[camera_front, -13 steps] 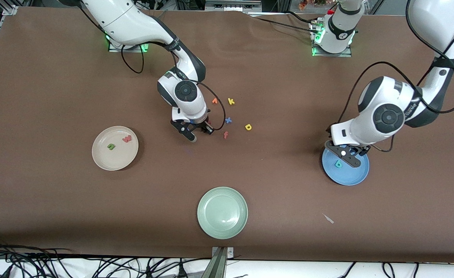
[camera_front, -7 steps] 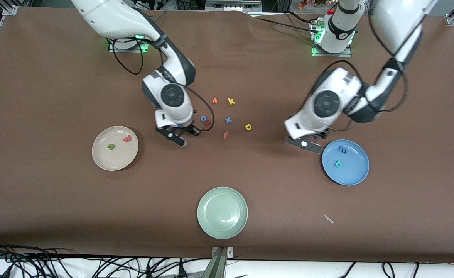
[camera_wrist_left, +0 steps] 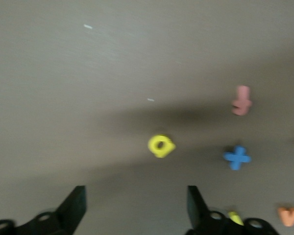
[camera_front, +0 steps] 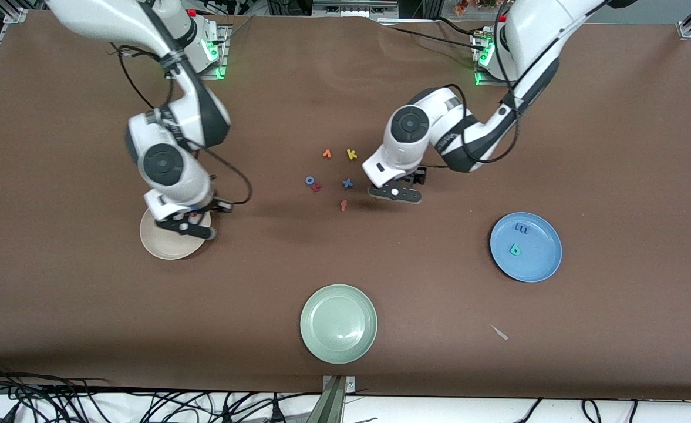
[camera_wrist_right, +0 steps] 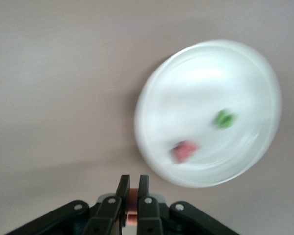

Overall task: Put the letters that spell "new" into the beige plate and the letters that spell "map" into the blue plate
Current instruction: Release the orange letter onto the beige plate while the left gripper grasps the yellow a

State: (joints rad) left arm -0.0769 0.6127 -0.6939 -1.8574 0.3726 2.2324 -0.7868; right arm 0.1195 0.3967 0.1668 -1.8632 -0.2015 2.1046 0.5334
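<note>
My right gripper [camera_front: 184,226] hangs over the beige plate [camera_front: 160,247], shut on the orange e [camera_wrist_right: 133,199]. The wrist view shows that plate [camera_wrist_right: 201,73] holding the green n [camera_wrist_right: 225,118] and the pinkish-red w [camera_wrist_right: 185,150]. My left gripper [camera_front: 395,192] is over the loose letters in mid-table and hides the yellow a in the front view. In its wrist view the yellow a [camera_wrist_left: 160,145] lies on the cloth ahead of the open gripper [camera_wrist_left: 134,196], with nothing between the fingers. The blue plate [camera_front: 536,264] holds the blue m [camera_front: 521,227] and the teal p [camera_front: 515,249].
Loose on the cloth beside the left gripper are an orange v [camera_front: 326,154], yellow k [camera_front: 351,154], blue o [camera_front: 309,180], blue x [camera_front: 347,183] and pink f [camera_front: 343,205]. A pale green plate [camera_front: 338,323] sits nearest the front camera.
The right arm carried the orange e from the letter cluster to over the beige plate. The left arm left the blue m in the blue plate and swung over to the yellow a.
</note>
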